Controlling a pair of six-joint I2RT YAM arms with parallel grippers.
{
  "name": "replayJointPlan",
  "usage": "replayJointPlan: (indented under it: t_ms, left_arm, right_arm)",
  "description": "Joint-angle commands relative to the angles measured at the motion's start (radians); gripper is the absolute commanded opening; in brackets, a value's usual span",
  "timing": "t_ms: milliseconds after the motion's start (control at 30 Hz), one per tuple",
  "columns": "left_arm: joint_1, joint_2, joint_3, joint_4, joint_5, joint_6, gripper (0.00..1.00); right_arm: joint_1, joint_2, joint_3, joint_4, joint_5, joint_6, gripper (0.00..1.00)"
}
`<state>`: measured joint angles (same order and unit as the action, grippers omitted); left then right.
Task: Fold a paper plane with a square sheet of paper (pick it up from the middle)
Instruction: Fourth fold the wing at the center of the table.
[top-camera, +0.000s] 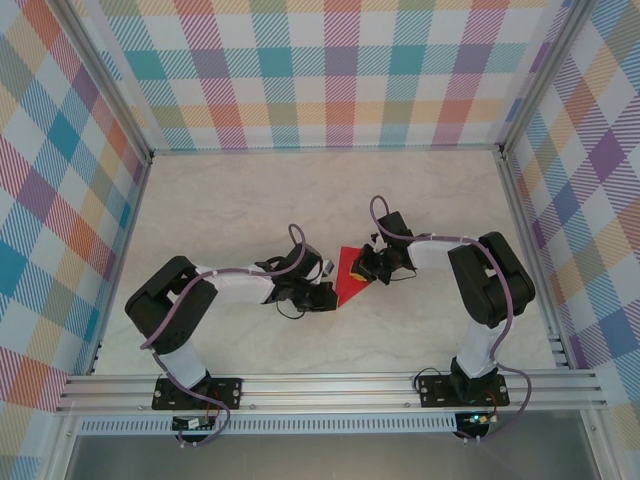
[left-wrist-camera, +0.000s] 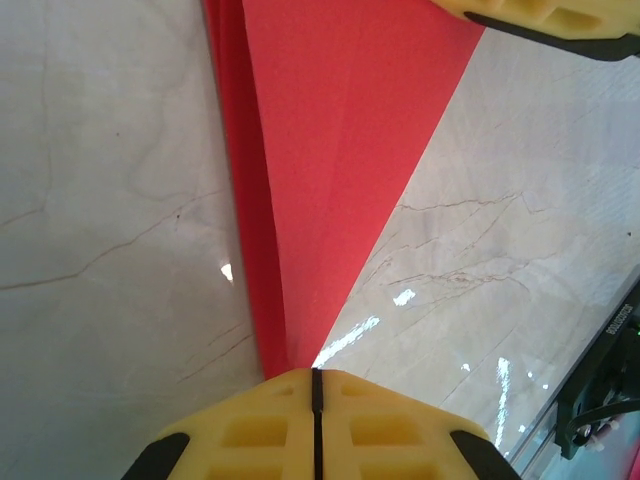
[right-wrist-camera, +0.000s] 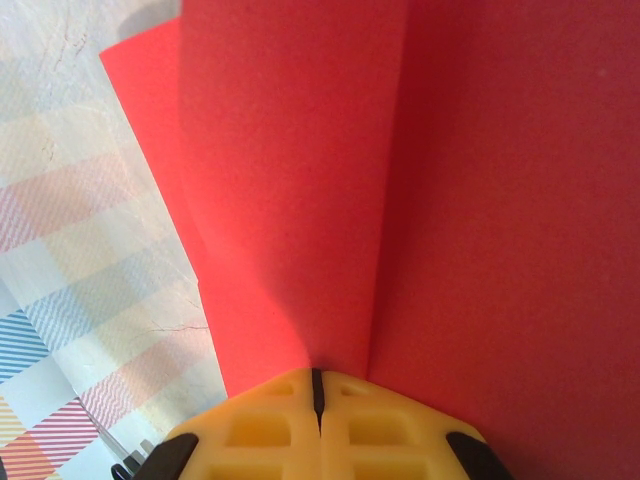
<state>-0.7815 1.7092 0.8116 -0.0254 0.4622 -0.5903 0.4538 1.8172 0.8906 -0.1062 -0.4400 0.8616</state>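
The red sheet of paper (top-camera: 349, 284) is folded into a narrow layered wedge and lies between my two grippers on the middle of the table. In the left wrist view the paper (left-wrist-camera: 330, 150) tapers to a point that runs into the seam of my left gripper (left-wrist-camera: 315, 375), whose jaws are shut on that tip. The right gripper's yellow fingers (left-wrist-camera: 540, 15) pinch the wide end. In the right wrist view a crease of the paper (right-wrist-camera: 300, 180) ends at my right gripper (right-wrist-camera: 318, 375), shut on it. From above, the left gripper (top-camera: 328, 292) and right gripper (top-camera: 366, 268) face each other.
The marble tabletop (top-camera: 250, 200) lies open behind and to both sides of the arms. Plaid walls (top-camera: 330, 70) close three sides. An aluminium rail (top-camera: 330, 385) carrying both arm bases runs along the near edge.
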Motion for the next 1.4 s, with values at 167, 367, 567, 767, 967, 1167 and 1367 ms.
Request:
replayJointPlan:
  t_ms: [167, 367, 567, 767, 967, 1167, 1367]
  left_arm:
    - [-0.012, 0.000, -0.008, -0.012, -0.006, -0.026, 0.09]
    - [-0.010, -0.033, 0.032, 0.011, -0.053, -0.037, 0.11]
    - [-0.011, 0.010, 0.035, 0.019, -0.042, -0.043, 0.10]
    - [-0.010, 0.041, 0.025, -0.004, -0.046, -0.048, 0.08]
    - [-0.011, 0.059, -0.007, -0.022, -0.050, -0.056, 0.07]
    - [-0.011, 0.058, -0.036, -0.075, -0.073, -0.045, 0.06]
    - [-0.011, 0.027, -0.030, -0.122, -0.020, -0.037, 0.07]
  right_arm:
    - [0.007, 0.102, -0.054, -0.103, 0.181, 0.019, 0.03]
    - [0.006, 0.108, -0.055, -0.099, 0.182, 0.020, 0.03]
    - [0.006, 0.110, -0.054, -0.102, 0.181, 0.019, 0.03]
    - [0.006, 0.110, -0.054, -0.100, 0.181, 0.018, 0.03]
    - [0.006, 0.113, -0.054, -0.101, 0.180, 0.017, 0.03]
    - [0.006, 0.112, -0.054, -0.103, 0.181, 0.018, 0.03]
    - [0.006, 0.109, -0.048, -0.107, 0.182, 0.018, 0.03]
